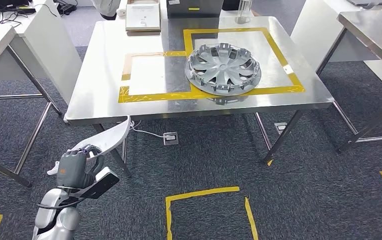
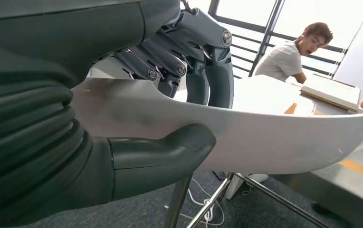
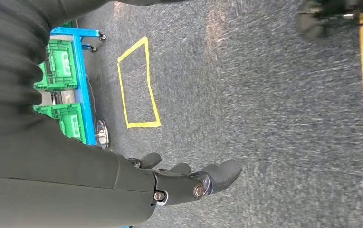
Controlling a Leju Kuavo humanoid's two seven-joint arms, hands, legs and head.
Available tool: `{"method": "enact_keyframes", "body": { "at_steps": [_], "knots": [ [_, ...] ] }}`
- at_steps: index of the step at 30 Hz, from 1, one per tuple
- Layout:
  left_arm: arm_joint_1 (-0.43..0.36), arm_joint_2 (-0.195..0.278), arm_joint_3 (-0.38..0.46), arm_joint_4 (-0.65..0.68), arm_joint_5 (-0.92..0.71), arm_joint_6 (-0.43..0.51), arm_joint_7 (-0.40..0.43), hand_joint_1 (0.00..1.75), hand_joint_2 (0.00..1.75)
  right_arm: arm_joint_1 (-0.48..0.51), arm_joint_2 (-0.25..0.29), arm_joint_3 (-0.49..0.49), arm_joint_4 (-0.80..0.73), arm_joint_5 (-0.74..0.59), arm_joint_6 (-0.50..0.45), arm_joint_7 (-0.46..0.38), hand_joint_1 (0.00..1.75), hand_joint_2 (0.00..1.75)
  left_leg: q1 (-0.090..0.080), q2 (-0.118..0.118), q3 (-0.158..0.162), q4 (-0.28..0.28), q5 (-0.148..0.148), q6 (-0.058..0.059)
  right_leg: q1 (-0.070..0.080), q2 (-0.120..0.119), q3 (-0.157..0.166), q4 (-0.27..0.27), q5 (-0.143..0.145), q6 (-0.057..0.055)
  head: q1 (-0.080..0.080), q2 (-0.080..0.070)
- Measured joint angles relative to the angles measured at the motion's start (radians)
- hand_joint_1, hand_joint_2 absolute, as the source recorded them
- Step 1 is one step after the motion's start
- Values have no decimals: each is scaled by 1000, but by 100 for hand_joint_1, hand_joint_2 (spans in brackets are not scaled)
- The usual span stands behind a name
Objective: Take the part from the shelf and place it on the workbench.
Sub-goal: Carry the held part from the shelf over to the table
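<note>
One white part [image 1: 113,136] sits pinched in my left hand [image 1: 75,167]; I should lift it level over the workbench [image 1: 99,95] edge (right hand [image 3: 189,183] hangs loosely spread).

The part [image 1: 114,134] is white and the wheel cover [image 1: 222,68] is silver. Yellow tape [image 1: 154,95] makes squares on the shiny grey workbench [image 1: 99,75].

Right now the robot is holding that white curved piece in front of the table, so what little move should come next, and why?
Probably lift the left hand up and forward toward the steel workbench. It grips the white curved part between thumb and fingers, but the part sits just in front of the table edge, near the empty taped rectangle beside the wheel cover.
</note>
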Motion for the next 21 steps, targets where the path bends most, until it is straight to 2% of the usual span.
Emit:
{"method": "enact_keyframes", "body": {
  "at_steps": [1,2,5,7,8,10,11,12,13,14,15,16,17,18,20,21],
  "knots": [
    [-1,0,0,1,1,0,-1,159,175,-1,0,0,0,0,-1,-1,0,175,-2,1,5,0,-5,-5,3,-5,21,-47,15,-5,0,0],
    [-1,0,0,3,1,0,-3,159,175,-2,0,-1,0,-1,-1,-2,0,175,-3,2,7,-2,-10,-10,6,-8,32,-70,14,-11,0,0],
    [-4,0,0,7,2,-1,-7,159,175,-3,1,-2,0,-3,-2,-1,0,175,-4,8,19,-9,-22,-29,6,-3,45,-80,-1,-29,-1,0],
    [-8,-1,0,9,3,-1,-8,159,175,-2,2,-3,0,-3,-2,6,0,175,-4,9,4,37,-44,-38,1,1,66,-89,-8,-43,-6,0],
    [-9,0,0,11,4,-1,-9,159,175,-1,2,-4,0,-3,-2,9,0,175,-3,7,-25,92,-63,-40,-1,2,76,-92,-13,-48,-8,0],
    [-9,0,0,17,5,-2,-9,159,175,-1,3,-6,0,-3,-2,9,0,175,-3,6,-110,225,-102,-44,-1,7,94,-92,-28,-53,-10,0],
    [-7,0,0,20,5,-2,-9,159,175,-1,3,-7,0,-3,-2,8,0,175,-2,6,-144,266,-100,-44,0,11,104,-92,-36,-54,-11,0],
    [-6,0,0,24,5,-3,-9,159,175,0,3,-8,0,-3,-2,8,0,175,-2,5,-162,271,-78,-44,0,16,115,-91,-45,-53,-10,0],
    [-5,0,0,26,5,-3,-9,159,175,0,3,-9,0,-3,-2,8,0,175,-3,4,-160,236,-37,-42,0,20,128,-91,-54,-52,-10,0],
    [-5,0,0,27,5,-3,-9,159,175,1,4,-10,0,-3,-2,8,0,175,-3,0,-142,171,16,-38,0,24,141,-91,-64,-50,-10,0],
    [-5,0,0,28,5,-3,-9,159,175,1,5,-11,0,-3,-2,9,0,175,-4,-7,-118,105,56,-34,1,27,151,-91,-75,-46,-10,0],
    [-5,0,-1,29,5,-3,-9,159,175,0,6,-13,0,-3,-2,7,0,175,-5,-14,-95,49,78,-30,1,31,158,-91,-84,-41,-10,0],
    [-5,0,-1,30,5,-3,-9,159,175,-2,7,-14,1,-4,-2,5,0,175,-7,-20,-79,14,85,-26,1,34,162,-93,-91,-35,-9,0],
    [-5,1,-1,30,5,-3,-9,159,175,-3,8,-15,1,-4,-3,2,0,175,-8,-22,-72,0,76,-22,1,36,164,-93,-94,-29,-8,0],
    [-4,0,-1,30,5,-3,-9,159,175,-3,8,-16,1,-4,-4,0,0,175,-6,-20,-61,-11,67,-11,0,38,168,-86,-91,-20,-7,0],
    [-4,1,-1,29,5,-3,-9,159,175,-2,8,-16,1,-4,-5,0,0,175,-4,-18,-53,-16,63,-5,1,34,160,-65,-89,-16,-6,0]
  ]
}}
